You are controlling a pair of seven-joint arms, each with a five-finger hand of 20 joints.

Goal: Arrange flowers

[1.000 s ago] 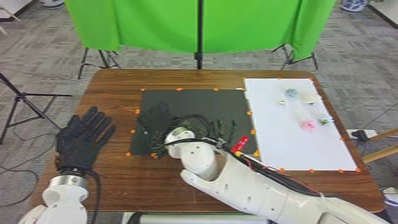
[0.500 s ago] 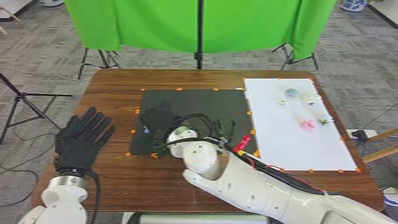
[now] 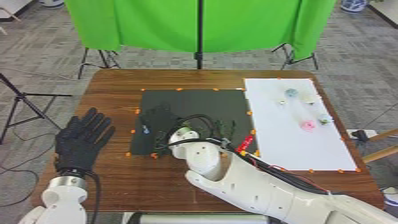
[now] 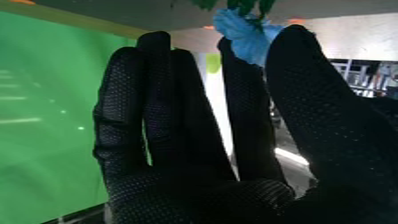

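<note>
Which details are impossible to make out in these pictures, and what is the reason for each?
- Right wrist view: upper part of the blue flower's green leaves, cut off by the top edge.
- Right wrist view: whether the right hand grips that flower; the glove covers their meeting place.
- Head view: the dark mat's part under the right arm, hidden by it.
- Head view: the pink flower's separate petals, too small.

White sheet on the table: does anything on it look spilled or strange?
Nothing stands out: the white sheet lies flat with no spill visible; the pink flower and pale blue flower rest on it.
</note>
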